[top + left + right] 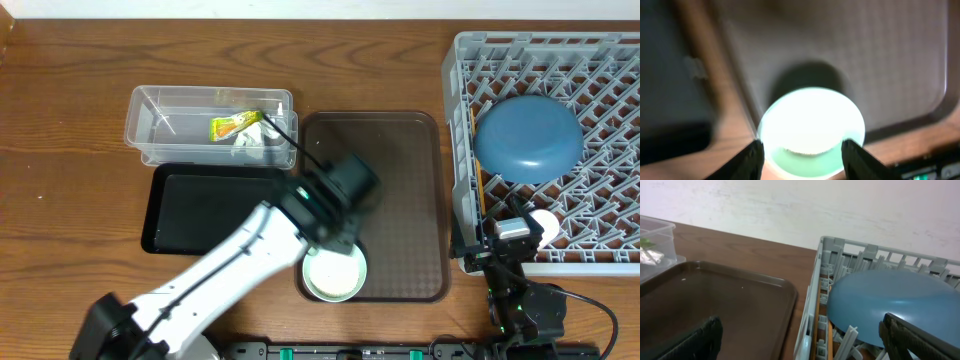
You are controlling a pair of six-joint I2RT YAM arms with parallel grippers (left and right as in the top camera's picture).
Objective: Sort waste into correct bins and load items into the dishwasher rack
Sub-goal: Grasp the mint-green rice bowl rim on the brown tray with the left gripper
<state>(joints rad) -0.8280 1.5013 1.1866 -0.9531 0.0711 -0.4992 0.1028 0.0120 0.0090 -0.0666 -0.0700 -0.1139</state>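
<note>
Dishwasher rack (600,60): grey, fills the table's right side.
Brown serving tray (400,190): just left of the rack.
Black tray (190,205): left of the serving tray, touching the near side of the clear tub (150,120).
Blue bowl (528,138): upturned on the pegs in the rack's left half.
White bowl with pale-green rim (810,125): upright on the serving tray's near left corner.
Left gripper (802,147): spread wide above the bowl, one finger either side of its near rim; contact cannot be told.
Right gripper (801,325): spread wide and holding nothing, by the rack's near left corner.
Snack wrapper (232,125): inside the tub.
Crumpled tissue (250,142): inside the tub, beside the wrapper.
Chopsticks (816,325): along the rack's left wall.
</note>
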